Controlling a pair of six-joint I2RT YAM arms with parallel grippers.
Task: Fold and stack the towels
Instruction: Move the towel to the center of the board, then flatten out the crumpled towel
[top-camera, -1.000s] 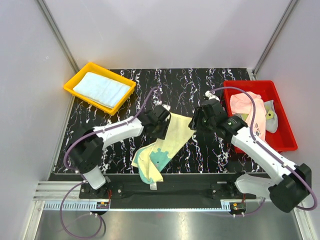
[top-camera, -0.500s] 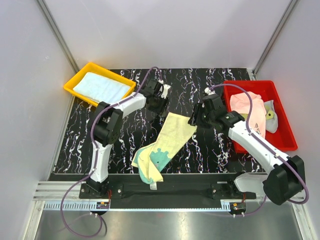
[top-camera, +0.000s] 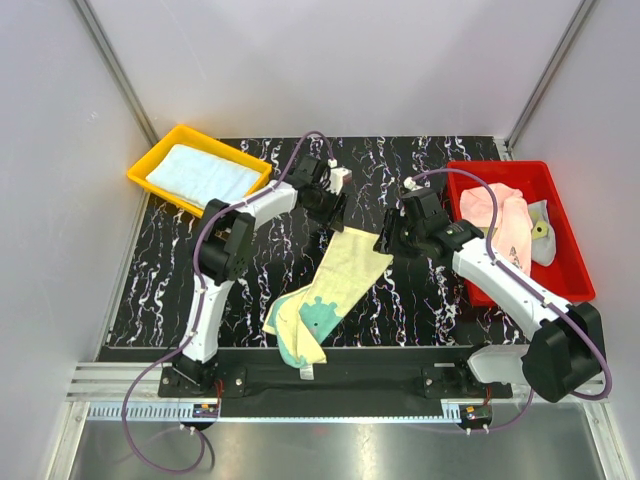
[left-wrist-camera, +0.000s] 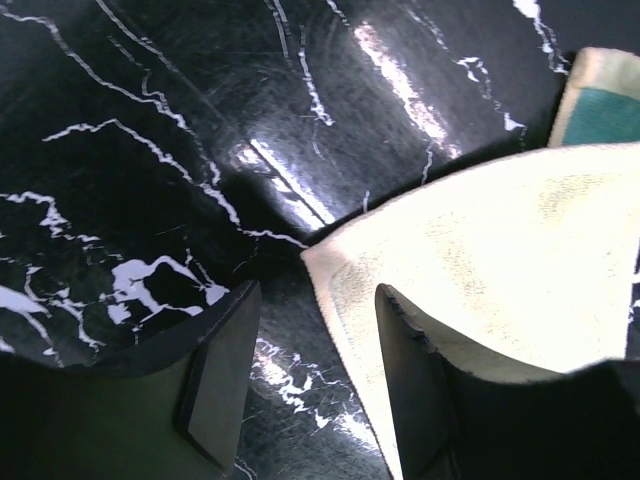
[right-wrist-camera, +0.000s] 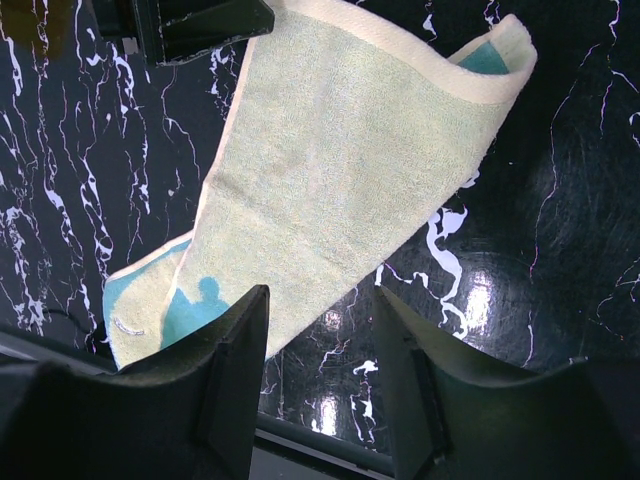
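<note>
Top view: the yellow towel (top-camera: 338, 280) lies diagonally on the worktop (top-camera: 400, 170), loosely doubled, not squared, its near end at the front edge. The left pincer (top-camera: 330, 205) is at the towel's far left corner; the right pincer (top-camera: 392, 240) is at its far right corner. One folded blue towel (top-camera: 200, 175) sits in the yellow tray (top-camera: 150, 152). A pink towel (top-camera: 495, 215) and a grey cloth (top-camera: 540, 228) lie heaped in the red bin (top-camera: 498, 167).

Left wrist: the left pincer (left-wrist-camera: 315, 390) is spread, nothing held. The yellow towel's (left-wrist-camera: 490, 260) corner lies on the worktop (left-wrist-camera: 150, 120) just ahead of the gap, one finger (left-wrist-camera: 415, 390) over its edge.

Right wrist: the right pincer (right-wrist-camera: 320, 370) is spread too, hanging above the yellow towel (right-wrist-camera: 340, 170) with nothing gripped.

Progress call: early. One towel looks done, assuming the tray is the stack spot. The yellow one needs flattening, folding and stacking, and the bin contents are untouched. Next step is probably grabbing both far corners.
</note>
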